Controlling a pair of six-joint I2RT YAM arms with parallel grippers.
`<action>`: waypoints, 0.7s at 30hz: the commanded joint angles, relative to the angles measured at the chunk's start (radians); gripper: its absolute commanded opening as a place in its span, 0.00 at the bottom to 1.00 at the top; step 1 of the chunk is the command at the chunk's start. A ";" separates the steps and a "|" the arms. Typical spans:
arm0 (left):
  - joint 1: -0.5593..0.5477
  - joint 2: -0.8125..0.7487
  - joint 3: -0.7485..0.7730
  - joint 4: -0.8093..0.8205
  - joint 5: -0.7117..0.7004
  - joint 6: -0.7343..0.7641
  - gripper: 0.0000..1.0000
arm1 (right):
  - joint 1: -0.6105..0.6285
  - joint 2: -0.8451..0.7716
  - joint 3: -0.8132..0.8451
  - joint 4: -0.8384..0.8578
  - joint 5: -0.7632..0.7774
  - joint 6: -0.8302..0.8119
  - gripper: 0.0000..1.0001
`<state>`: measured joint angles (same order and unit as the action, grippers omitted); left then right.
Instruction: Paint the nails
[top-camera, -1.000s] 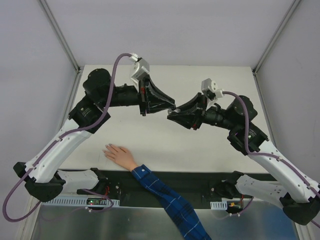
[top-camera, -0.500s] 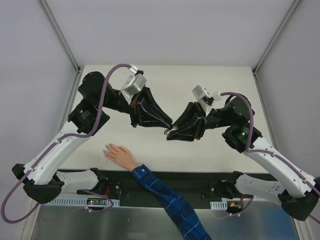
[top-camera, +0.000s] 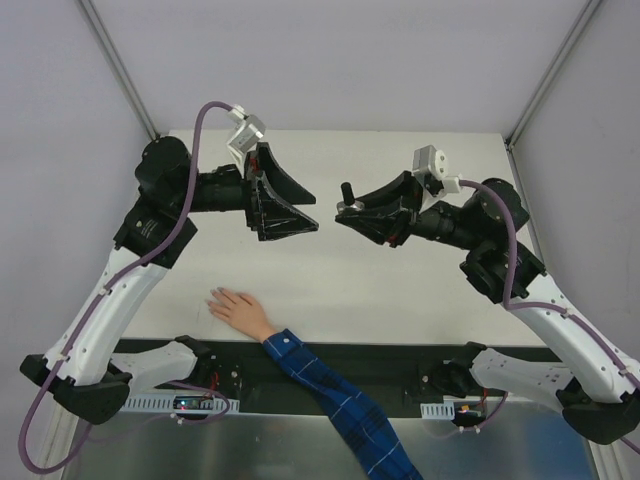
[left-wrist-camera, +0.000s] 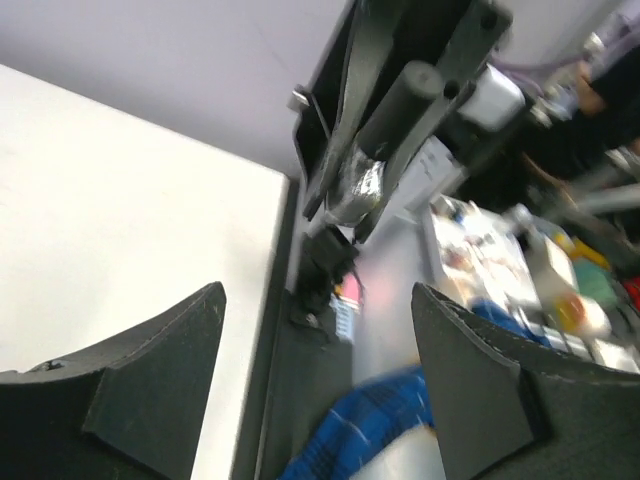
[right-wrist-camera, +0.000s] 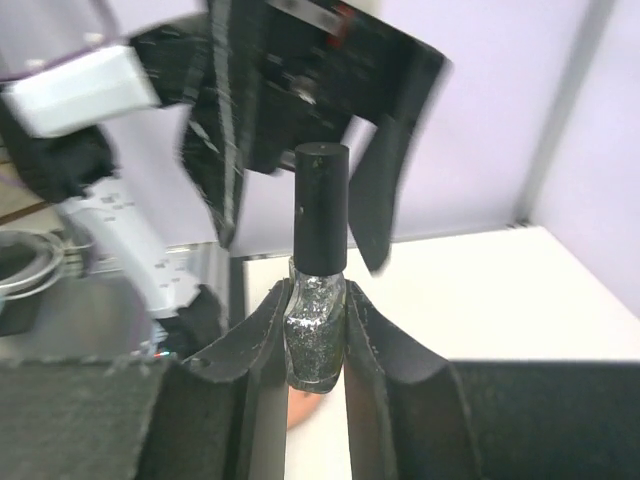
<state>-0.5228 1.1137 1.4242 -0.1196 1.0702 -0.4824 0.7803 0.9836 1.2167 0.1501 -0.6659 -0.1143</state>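
Left gripper (top-camera: 317, 214): you see it drawn back from centre since the earlier frame, jaws now wide, empty | right gripper (top-camera: 345, 215): clamped on the glitter polish bottle (right-wrist-camera: 318, 300), cap on, as before | hand (top-camera: 238, 308) on table (top-camera: 400, 290): unmoved; nails (top-camera: 211, 296) at 8 o'clock from left gripper, well apart.

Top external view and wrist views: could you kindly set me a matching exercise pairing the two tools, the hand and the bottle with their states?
1 left tool
2 right tool
3 hand
4 bottle

A has a black cap
B resting on the table
C open and empty
D shut on the bottle

Pairs: 1-C, 2-D, 3-B, 4-A
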 joint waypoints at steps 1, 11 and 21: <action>-0.012 -0.100 -0.024 0.012 -0.404 -0.002 0.74 | 0.026 -0.023 0.020 -0.049 0.247 -0.137 0.00; -0.309 0.009 0.130 -0.178 -1.243 0.088 0.74 | 0.209 0.039 0.053 -0.052 0.714 -0.357 0.00; -0.338 0.031 0.153 -0.164 -1.162 0.062 0.84 | 0.215 0.056 0.049 -0.037 0.729 -0.337 0.00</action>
<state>-0.8459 1.1442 1.5471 -0.3065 -0.0639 -0.4103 0.9787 1.0557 1.2201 0.0536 0.0593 -0.4381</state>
